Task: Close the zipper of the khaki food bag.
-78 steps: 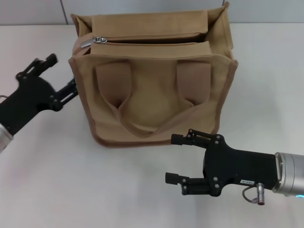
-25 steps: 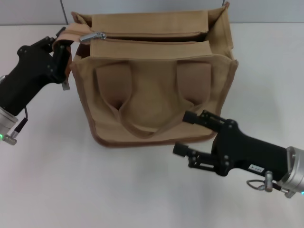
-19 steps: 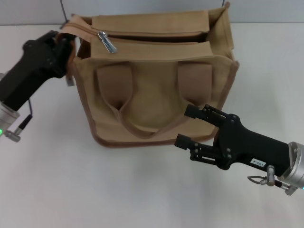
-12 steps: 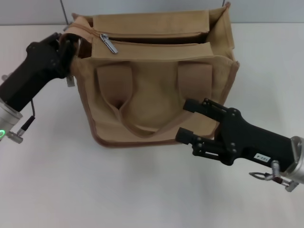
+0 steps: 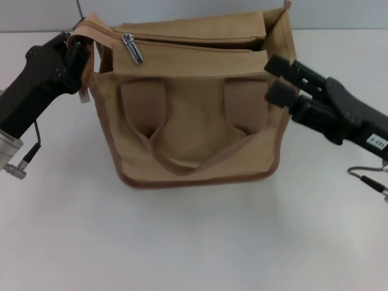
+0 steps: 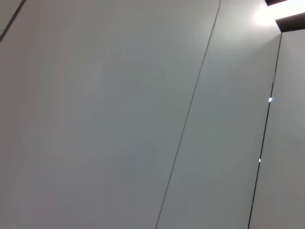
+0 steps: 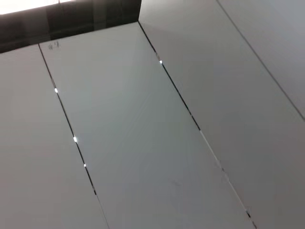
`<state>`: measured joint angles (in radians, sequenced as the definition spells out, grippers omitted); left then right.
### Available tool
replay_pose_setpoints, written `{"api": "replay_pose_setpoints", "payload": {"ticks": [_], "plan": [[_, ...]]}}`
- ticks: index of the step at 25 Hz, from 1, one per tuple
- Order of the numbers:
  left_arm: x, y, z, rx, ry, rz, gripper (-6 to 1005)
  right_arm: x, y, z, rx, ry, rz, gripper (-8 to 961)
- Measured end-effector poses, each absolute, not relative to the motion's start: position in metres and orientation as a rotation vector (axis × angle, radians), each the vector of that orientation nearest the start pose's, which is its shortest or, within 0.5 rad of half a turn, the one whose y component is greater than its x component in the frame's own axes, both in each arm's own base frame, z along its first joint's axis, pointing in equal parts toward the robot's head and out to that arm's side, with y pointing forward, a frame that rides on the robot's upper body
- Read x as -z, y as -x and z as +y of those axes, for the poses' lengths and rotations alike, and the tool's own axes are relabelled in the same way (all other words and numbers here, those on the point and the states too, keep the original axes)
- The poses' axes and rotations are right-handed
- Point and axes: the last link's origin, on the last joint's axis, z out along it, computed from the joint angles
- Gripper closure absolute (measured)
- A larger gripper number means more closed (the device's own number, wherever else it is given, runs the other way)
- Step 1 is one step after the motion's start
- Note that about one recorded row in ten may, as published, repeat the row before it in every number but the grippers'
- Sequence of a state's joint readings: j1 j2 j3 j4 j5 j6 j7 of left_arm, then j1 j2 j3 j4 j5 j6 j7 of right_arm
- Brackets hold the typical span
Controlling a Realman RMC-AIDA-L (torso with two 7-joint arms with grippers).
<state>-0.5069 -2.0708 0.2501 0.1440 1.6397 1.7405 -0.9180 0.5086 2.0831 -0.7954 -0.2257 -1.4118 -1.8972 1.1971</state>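
Note:
The khaki food bag [image 5: 194, 121] stands upright mid-table in the head view, with its looped strap hanging on the front. The zipper track [image 5: 200, 45] runs along the top, and its silver slider and pull tab [image 5: 130, 47] sit near the left end. My left gripper [image 5: 82, 54] is at the bag's top left corner, shut on the tan end strip there. My right gripper [image 5: 280, 80] is open, its two black fingers [image 5: 285, 65] right at the bag's top right front corner. Neither wrist view shows the bag or a gripper.
The bag stands on a white table [image 5: 182, 242] with a grey wall [image 5: 36, 15] behind it. A loose cable [image 5: 370, 179] hangs from my right arm. Both wrist views show grey panels with dark seams [image 6: 186, 119], [image 7: 71, 133] and a bright light at the top.
My right gripper rose from low in front of the bag to its top right corner. My left gripper closed on the left end strip, and the bag's top tilted slightly.

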Motion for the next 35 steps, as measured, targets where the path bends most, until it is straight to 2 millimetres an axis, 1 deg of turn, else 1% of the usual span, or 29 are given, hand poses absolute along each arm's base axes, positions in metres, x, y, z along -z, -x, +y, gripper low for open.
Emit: {"api": "replay_pose_setpoints", "payload": {"ticks": [4,5,8,10,11,14,15,16,19,20,21,23,28,35], "plan": [[-0.016,0.260,0.306,1.489,1.999,-0.505,982,0.008,-0.219,0.285,-1.713,2.425,0.655,150],[-0.018,0.258,0.305,1.487,2.016,-0.461,982,0.008,-0.216,0.288,-1.728,2.409,0.652,150],[-0.020,0.256,0.305,1.482,2.033,-0.426,982,0.008,-0.212,0.292,-1.760,2.372,0.670,152],[-0.021,0.254,0.307,1.490,2.031,-0.423,982,0.012,-0.207,0.298,-1.775,2.353,0.697,333],[-0.021,0.254,0.307,1.490,2.031,-0.423,982,0.012,-0.207,0.298,-1.775,2.353,0.697,377],[-0.021,0.250,0.310,1.504,2.035,-0.412,982,0.015,-0.200,0.308,-1.758,2.376,0.730,509],[-0.021,0.247,0.311,1.513,2.039,-0.404,982,0.020,-0.195,0.315,-1.729,2.408,0.791,553],[-0.021,0.247,0.311,1.513,2.039,-0.404,981,0.020,-0.195,0.315,-1.729,2.408,0.791,559],[-0.021,0.241,0.315,1.527,2.047,-0.387,981,0.025,-0.188,0.325,-1.671,2.482,0.912,575],[-0.020,0.237,0.318,1.536,2.056,-0.375,981,0.024,-0.182,0.330,-1.641,2.540,0.961,581],[-0.020,0.237,0.318,1.536,2.056,-0.375,981,0.024,-0.182,0.330,-1.641,2.540,0.961,581],[-0.020,0.233,0.321,1.542,2.066,-0.364,981,0.023,-0.175,0.333,-1.627,2.581,0.969,581],[-0.018,0.222,0.328,1.558,2.086,-0.338,981,0.019,-0.160,0.344,-1.609,2.623,0.900,582],[-0.015,0.217,0.331,1.569,2.095,-0.337,981,0.022,-0.153,0.357,-1.555,2.606,0.892,580]]}}
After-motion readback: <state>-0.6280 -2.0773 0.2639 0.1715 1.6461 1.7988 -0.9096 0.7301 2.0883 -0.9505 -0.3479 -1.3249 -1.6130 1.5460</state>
